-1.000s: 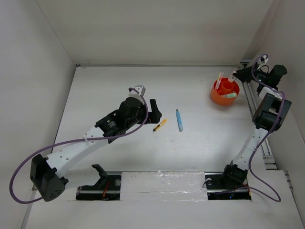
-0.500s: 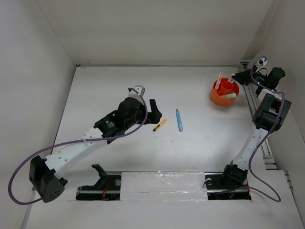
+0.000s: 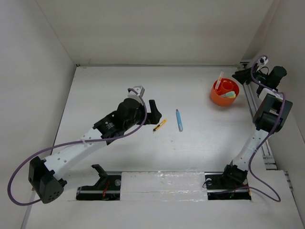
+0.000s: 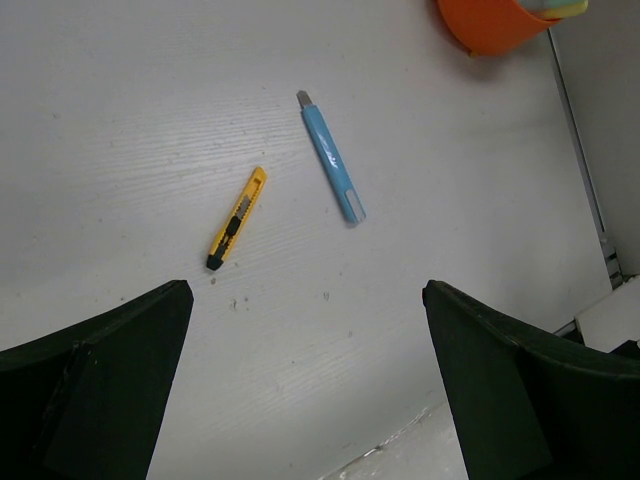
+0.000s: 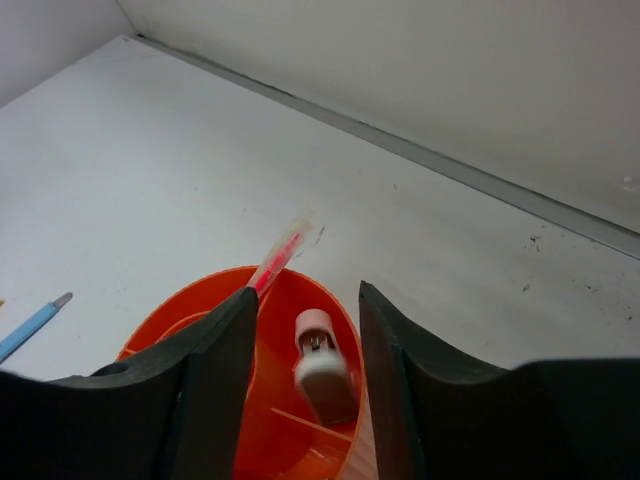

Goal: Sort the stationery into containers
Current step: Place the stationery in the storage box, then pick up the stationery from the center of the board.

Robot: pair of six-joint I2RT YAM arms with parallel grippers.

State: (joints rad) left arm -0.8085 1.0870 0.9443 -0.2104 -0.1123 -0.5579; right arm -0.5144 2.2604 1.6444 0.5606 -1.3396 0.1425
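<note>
Orange-red cup (image 5: 275, 400): pale stick (image 5: 322, 368) loose inside, nothing between right gripper's (image 5: 308, 295) parted fingers; left gripper (image 4: 305, 300) gapes empty.

White arms (image 3: 76, 149) — black joints (image 3: 125, 113), purple cables (image 3: 17, 172).

White table (image 3: 119, 81) with cutter (image 3: 159, 125), pen (image 3: 179, 119), cup (image 3: 217, 99)

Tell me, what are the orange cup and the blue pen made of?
The orange cup looks like plastic: one even bright colour, smooth wall, faintly glossy. The blue pen seems plastic too, with a shiny streak along its barrel; its grey tip could be metal or plastic, too small to tell.
</note>
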